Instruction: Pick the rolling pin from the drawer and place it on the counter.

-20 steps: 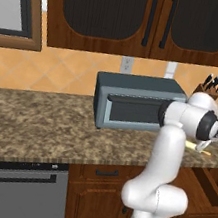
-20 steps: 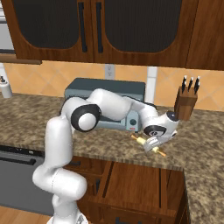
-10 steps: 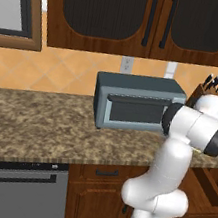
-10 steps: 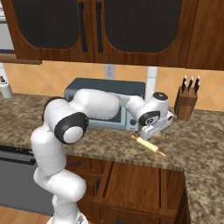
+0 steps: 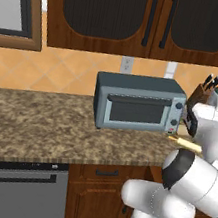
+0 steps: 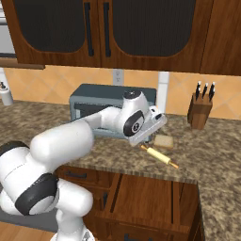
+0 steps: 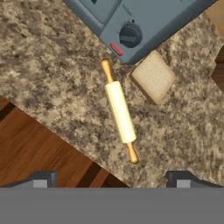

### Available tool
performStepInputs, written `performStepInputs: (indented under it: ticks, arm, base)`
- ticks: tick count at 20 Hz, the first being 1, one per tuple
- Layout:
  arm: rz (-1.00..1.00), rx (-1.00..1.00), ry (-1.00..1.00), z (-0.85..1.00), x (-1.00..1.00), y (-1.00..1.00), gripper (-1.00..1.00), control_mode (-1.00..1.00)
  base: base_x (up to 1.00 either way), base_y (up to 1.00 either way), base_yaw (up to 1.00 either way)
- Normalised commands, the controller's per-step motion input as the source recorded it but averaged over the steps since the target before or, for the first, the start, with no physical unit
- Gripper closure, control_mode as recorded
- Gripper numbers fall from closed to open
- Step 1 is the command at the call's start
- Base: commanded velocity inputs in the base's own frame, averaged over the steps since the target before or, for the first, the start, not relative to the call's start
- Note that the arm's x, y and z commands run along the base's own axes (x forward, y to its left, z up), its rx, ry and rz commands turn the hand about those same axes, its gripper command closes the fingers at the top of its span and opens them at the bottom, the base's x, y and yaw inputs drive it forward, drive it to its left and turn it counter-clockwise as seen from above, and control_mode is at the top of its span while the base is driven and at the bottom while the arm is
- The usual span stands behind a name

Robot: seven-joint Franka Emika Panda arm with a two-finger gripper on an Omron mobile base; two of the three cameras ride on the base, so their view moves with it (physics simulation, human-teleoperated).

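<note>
The toaster oven stands at the back of the counter. To its right, the gripper hangs above the stone with its jaws spread wide, holding nothing. Below it, the rolling pin lies flat on the counter, near the front edge, beside a slice of bread. The drawer stands open beneath. A knife block is at the far right.

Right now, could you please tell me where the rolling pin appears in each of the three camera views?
Left base view: the rolling pin peeks out at the right, beside the arm, on the counter.
Right base view: right of centre, lying diagonally near the counter's front edge.
Hand view: centre, lying free on the granite.
Shared landmark: the toaster oven, just behind the pin in every view.
</note>
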Motion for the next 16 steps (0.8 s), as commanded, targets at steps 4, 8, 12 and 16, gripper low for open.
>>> performStepInputs:
  ticks: [4,8,12,16]
  arm:
    - [-0.06,-0.08,0.00,0.95,-0.54,0.60,-1.00,-1.00]
    - [-0.01,-0.11,-0.03,0.68,-0.46,0.81,-1.00,-1.00]
    - [-0.02,-0.15,0.02,0.25,-0.46,0.95,-1.00,-1.00]
    - [-0.09,-0.15,0.08,0.00,-0.62,0.99,-1.00,-1.00]
  base:
    - [0.00,0.00,0.00]
    - [0.00,0.00,0.00]
    - [0.00,0.00,0.00]
    - [0.00,0.00,0.00]
